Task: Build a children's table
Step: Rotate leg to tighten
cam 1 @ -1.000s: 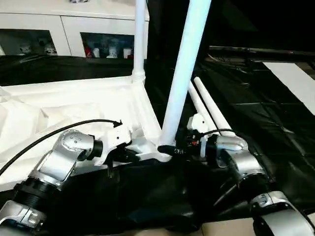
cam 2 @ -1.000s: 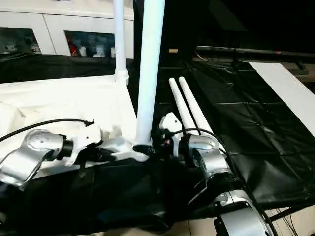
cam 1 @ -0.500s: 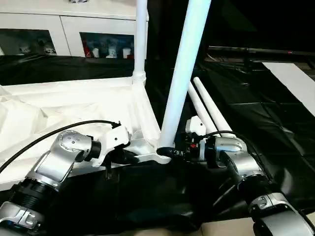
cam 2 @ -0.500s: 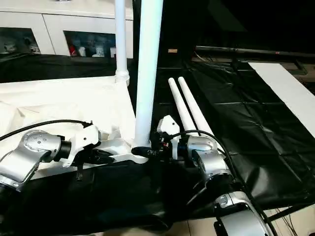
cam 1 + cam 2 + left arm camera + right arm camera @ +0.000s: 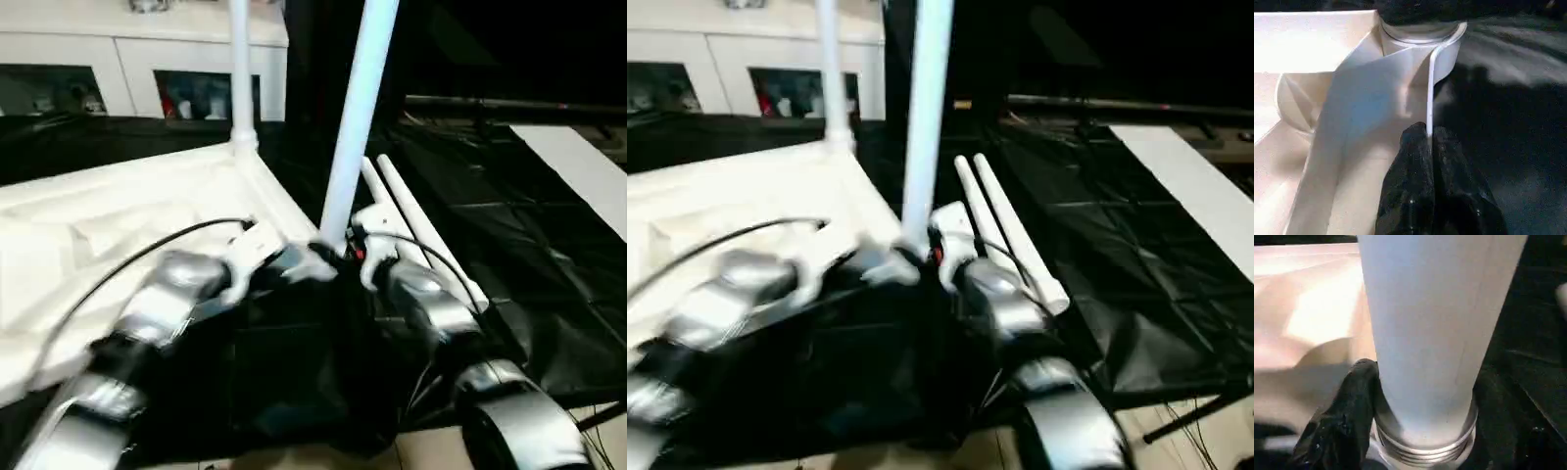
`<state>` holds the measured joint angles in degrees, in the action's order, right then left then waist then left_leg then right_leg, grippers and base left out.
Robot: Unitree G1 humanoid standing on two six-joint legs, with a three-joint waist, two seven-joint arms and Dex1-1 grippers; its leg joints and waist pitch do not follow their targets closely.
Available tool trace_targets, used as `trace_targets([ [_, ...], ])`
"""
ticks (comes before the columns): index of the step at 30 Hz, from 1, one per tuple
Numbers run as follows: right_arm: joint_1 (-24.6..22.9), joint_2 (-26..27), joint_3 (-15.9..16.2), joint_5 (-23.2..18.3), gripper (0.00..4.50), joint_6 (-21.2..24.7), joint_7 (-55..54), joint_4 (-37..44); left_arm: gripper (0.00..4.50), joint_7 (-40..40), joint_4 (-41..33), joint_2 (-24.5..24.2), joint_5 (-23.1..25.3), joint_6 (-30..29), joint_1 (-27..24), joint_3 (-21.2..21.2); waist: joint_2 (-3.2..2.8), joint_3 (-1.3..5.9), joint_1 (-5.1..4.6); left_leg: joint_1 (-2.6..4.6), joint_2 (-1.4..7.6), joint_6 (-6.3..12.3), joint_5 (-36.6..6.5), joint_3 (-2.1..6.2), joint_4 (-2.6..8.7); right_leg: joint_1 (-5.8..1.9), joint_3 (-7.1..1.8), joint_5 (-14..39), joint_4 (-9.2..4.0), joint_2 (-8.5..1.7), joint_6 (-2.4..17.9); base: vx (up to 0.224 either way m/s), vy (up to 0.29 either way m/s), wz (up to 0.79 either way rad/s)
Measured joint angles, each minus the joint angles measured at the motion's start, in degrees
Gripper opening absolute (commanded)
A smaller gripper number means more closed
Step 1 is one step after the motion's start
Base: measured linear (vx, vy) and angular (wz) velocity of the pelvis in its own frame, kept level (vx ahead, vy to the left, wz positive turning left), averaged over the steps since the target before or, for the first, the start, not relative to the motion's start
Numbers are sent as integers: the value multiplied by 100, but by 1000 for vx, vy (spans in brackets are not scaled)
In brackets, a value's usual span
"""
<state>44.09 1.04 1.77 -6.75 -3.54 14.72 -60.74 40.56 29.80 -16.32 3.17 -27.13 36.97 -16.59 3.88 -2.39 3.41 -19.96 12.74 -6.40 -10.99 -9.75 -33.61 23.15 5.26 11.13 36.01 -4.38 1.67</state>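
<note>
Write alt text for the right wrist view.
A thick white tapered tube leg stands upright, its threaded base seated in a round corner socket of the white plastic tabletop. One black finger of the right tool presses against the leg's base.

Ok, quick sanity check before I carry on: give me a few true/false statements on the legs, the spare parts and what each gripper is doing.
1. Two legs stand upright in the tabletop: the near leg and the far leg. True.
2. Two spare legs lie on the black sheet. True.
3. The left gripper is wide open. False: it is pinched shut on the tabletop's thin rib.
4. The right gripper holds a spare leg. False: it is at the near leg's threaded base.
</note>
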Motion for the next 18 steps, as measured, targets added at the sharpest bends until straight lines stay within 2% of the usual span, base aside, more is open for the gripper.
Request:
trace_targets([
  [3, 119, 66, -73, 4, 256, -30, -358, -134, 0, -131, 202, 130, -6, 16, 148, 1, -8, 0, 24, -6, 0, 0, 0, -4, 6, 1, 0, 0, -2, 0, 1, 0, 0, 0],
  [8, 243, 119, -270, -31, 256, -103, -321, -300, 0, -131, 269, 136, 50, 206, 170, -1, -16, 0, 27, -11, 0, 1, 0, -7, 7, 2, 0, 10, -5, 0, 0, 0, 0, 0],
  [9, 242, 120, -291, -38, 312, -144, -294, -313, 0, -131, 271, 137, 53, 218, 170, -1, -21, -4, 28, -11, 0, 1, 0, -7, 7, 3, 0, 10, -5, 0, 0, 0, 0, 0],
  [13, 128, 124, -258, -31, 334, -263, -20, -315, 0, -268, 429, 88, 110, 422, 198, 68, -30, -10, 0, -10, 1, 1, 0, -8, 10, 6, 1, 8, -3, 1, 4, 0, 0, 0],
  [15, 1, 93, -173, 45, 366, -322, 24, -316, 0, -316, 473, 53, 124, 512, 201, 102, -40, -17, -24, -13, 1, 1, 0, -7, 9, 10, 0, 7, -3, 1, 5, 0, 0, 0],
  [18, -225, -47, -6, 110, 366, -449, 223, 2, 0, -308, 485, 56, 127, 656, 195, 95, -63, -36, -5, -16, 1, 1, 0, -8, 8, 12, 0, 7, -6, 1, 4, 0, 0, 0],
])
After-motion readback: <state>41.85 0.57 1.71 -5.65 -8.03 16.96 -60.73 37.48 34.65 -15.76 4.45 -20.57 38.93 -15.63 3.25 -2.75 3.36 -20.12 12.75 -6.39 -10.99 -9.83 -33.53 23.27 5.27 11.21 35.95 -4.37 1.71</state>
